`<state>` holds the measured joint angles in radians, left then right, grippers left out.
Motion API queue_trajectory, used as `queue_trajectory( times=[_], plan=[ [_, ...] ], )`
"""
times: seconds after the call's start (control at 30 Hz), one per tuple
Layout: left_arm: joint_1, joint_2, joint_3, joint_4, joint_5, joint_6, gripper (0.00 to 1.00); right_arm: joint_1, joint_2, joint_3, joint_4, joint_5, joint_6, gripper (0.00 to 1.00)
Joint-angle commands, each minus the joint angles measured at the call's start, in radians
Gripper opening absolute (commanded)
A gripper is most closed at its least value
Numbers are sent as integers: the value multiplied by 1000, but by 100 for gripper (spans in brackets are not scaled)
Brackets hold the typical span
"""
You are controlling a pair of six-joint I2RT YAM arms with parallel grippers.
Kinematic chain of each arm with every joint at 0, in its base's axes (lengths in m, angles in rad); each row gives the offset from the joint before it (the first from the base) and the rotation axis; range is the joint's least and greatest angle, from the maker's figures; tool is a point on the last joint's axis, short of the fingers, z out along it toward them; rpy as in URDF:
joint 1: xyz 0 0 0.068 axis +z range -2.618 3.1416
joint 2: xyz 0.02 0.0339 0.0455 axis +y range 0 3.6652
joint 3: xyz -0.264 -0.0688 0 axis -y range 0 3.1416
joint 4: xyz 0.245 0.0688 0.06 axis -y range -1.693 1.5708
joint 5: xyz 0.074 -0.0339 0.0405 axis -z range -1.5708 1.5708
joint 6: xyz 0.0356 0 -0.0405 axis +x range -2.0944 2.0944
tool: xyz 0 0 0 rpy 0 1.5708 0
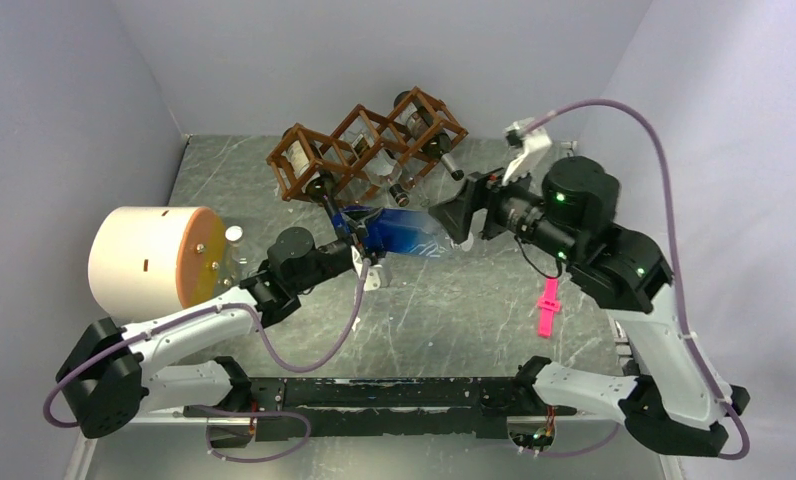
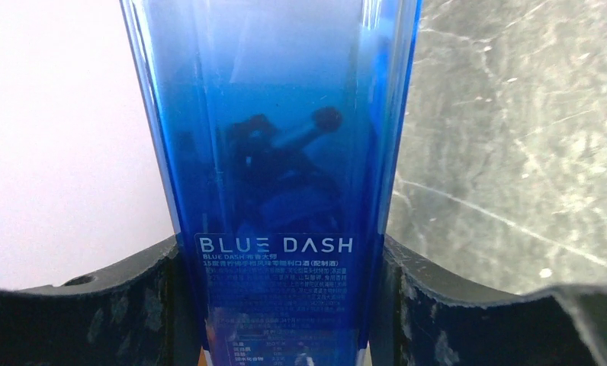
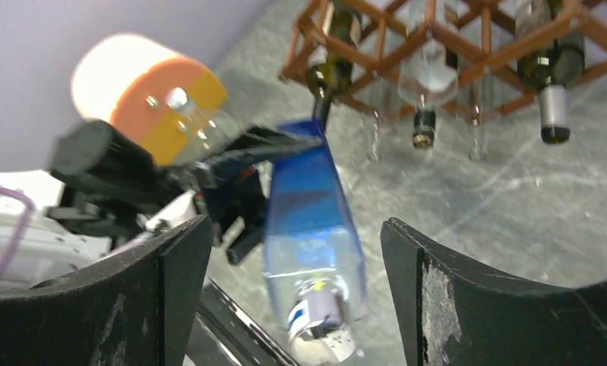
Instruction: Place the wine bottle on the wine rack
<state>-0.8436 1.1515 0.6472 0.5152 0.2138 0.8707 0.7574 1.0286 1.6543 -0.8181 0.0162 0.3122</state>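
The wine bottle [image 1: 402, 232] is a blue, flat-sided bottle labelled BLUE DASH, held off the table in front of the wine rack [image 1: 369, 145]. My left gripper [image 1: 359, 245] is shut on its body; in the left wrist view the bottle [image 2: 277, 152] fills the gap between the fingers [image 2: 155, 305]. My right gripper [image 1: 452, 215] is open at the bottle's other end. In the right wrist view the bottle's [image 3: 308, 206] capped end sits between the spread fingers [image 3: 171, 290] without touching them. The reddish-brown rack [image 3: 486, 23] lies behind.
The rack holds a dark green bottle [image 3: 552, 76], a clear one [image 3: 426, 76] and another dark one [image 3: 335, 61]. A cream and orange cylinder [image 1: 149, 258] with a clear bottle [image 1: 232, 236] beside it stands at the left. A pink object [image 1: 548, 307] lies at the right.
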Motion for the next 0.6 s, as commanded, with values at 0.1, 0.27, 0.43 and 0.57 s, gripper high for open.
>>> queue_trajectory(
  times=[0.1, 0.27, 0.43, 0.57],
  plan=[
    [1, -52, 51, 208, 5, 359, 7, 0, 49, -67, -114, -53, -126, 87],
    [1, -27, 54, 220, -11, 513, 7, 1, 90, -106, -116, -118, -147, 87],
    [2, 14, 64, 321, -23, 583, 7, 1, 136, -119, -130, -113, -141, 87],
    [2, 64, 68, 378, -44, 632, 7, 1, 167, -111, -138, -110, -147, 87]
  ],
)
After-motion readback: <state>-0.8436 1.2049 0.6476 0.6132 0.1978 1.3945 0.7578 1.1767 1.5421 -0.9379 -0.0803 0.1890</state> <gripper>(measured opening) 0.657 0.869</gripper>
